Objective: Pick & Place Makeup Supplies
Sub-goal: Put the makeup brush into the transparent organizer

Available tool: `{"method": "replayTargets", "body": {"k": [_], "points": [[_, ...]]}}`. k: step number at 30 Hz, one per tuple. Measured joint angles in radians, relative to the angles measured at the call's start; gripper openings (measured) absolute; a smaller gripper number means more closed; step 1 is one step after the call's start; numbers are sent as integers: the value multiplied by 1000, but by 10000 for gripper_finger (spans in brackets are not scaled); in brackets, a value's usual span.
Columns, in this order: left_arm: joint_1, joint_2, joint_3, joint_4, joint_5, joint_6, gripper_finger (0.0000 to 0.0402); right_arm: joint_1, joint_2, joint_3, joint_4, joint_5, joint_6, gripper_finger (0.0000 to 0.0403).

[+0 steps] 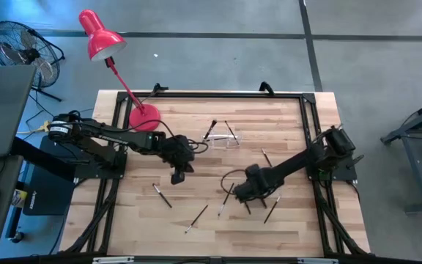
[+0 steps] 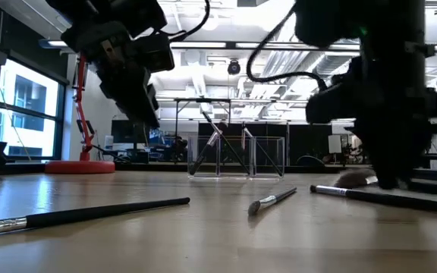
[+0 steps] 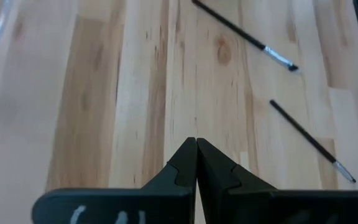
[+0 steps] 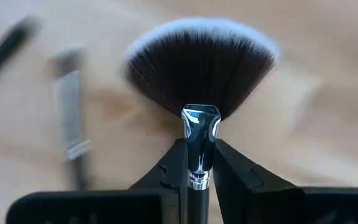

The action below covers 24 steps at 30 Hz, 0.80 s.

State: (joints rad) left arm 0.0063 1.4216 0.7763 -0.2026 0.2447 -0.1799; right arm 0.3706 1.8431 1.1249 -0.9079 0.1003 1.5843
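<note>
A fan brush [image 4: 201, 74] with a fluffy black, white-tipped head and a silvery collar is held just above the wooden table [image 1: 196, 117]. My right gripper [image 4: 201, 171] stands over it right of the table's middle [image 1: 244, 192], shut on it; the low view shows the fingers down near the table [image 2: 389, 178]. Other thin brushes lie loose around: [image 1: 161, 195], [image 1: 196, 218], [image 1: 272, 209], [image 1: 267, 156]. My left gripper [image 1: 180, 172] hangs shut above the table left of the middle, its fingertips [image 3: 196, 149] holding nothing. My right gripper pinches the fan brush between its two fingers at the lower end of the silvery collar [image 4: 199, 163], where the dark handle starts. The fingers come from above, pointing down, one on each side, across the brush. The brush is just off the table.
A small clear plastic holder [image 1: 224, 138] stands at the far middle, with brushes in it. A red desk lamp [image 1: 101, 37] stands on its base [image 1: 143, 117] at the far left. Two thin brushes [image 3: 247, 37], [image 3: 312, 142] lie ahead of my left gripper.
</note>
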Motion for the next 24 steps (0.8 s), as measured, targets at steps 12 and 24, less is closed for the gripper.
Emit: {"method": "replayTargets", "body": {"k": [12,24], "points": [[0,0,0,156,-162,-8,0,-144,-279,4,-93,328,-332,47],[0,0,38,223,-306,-114,0,-439,-568,-143,243,421,-981,44]]}}
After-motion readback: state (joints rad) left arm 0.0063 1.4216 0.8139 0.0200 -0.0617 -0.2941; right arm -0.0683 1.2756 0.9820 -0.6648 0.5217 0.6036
